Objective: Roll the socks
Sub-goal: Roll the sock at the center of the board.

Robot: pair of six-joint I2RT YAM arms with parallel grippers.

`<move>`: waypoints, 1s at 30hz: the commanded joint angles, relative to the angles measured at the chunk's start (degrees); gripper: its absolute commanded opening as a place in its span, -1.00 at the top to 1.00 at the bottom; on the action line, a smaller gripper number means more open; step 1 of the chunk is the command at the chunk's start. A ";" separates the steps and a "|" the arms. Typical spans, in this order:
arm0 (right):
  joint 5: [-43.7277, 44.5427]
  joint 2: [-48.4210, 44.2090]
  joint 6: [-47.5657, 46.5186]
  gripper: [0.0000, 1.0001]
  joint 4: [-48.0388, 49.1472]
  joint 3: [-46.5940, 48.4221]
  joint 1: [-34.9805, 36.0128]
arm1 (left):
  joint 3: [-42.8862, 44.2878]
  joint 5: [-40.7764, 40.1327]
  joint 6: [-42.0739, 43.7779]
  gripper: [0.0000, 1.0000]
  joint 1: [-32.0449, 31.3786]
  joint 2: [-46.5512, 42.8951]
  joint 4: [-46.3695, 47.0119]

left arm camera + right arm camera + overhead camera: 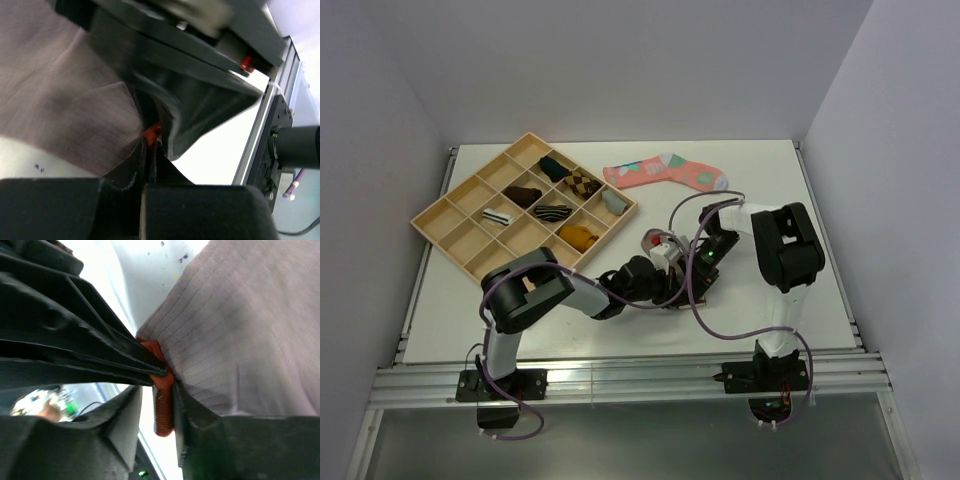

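Tray (425, 222) is far left and out of play. Left gripper (149, 147) has its fingers pressed together, pinching the sock (65, 100) at its edge, right by the red cuff (162, 410). The sock lies on the table (770, 170) mid-front, right of the tray and under both tools; the top view hides nearly all of it. Right gripper (157, 402) has its fingers apart with the cuff between them and a bare gap on one side, so it is not clamped.

This looks like the start of the roll at the cuff end.
- Hold the left pinch firm.
- Let the right bite over both fabric layers.
- Turn the cuff onto the body, low and tight, square to the sock's length.
- The fingers are crowded, so watch for a clash.

The cuff end points at the grippers and the body fans away from them. The long axis seems to run outward from the pinch, but its heading on the table cannot be told.
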 commanded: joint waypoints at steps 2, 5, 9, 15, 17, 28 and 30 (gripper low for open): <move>2.98 -8.94 1.35 0.15 10.24 -2.10 0.00 | 2.54 -0.37 -3.25 0.99 -0.54 3.42 -9.03; 4.82 -15.61 2.23 0.06 12.79 -4.99 -0.08 | 1.49 2.79 -6.58 0.99 -0.02 4.39 -7.11; 7.28 -23.54 3.56 0.00 18.32 -9.82 -1.40 | -2.37 4.81 -11.15 0.99 1.12 3.25 -3.15; 9.05 -33.74 0.84 -0.01 21.94 -14.83 -4.13 | -7.30 7.46 -15.90 0.99 2.18 1.14 0.02; 8.70 -37.61 -2.58 -0.01 21.77 -16.42 -4.13 | -8.88 8.50 -18.63 0.99 2.62 0.87 1.34; 8.08 -52.89 -14.54 -0.08 24.22 -28.46 0.43 | -8.71 17.38 -29.52 0.99 5.43 2.36 -2.18; 9.48 -55.27 -14.37 -0.11 25.45 -30.56 2.98 | -8.88 20.01 -31.02 0.99 5.87 3.32 -1.39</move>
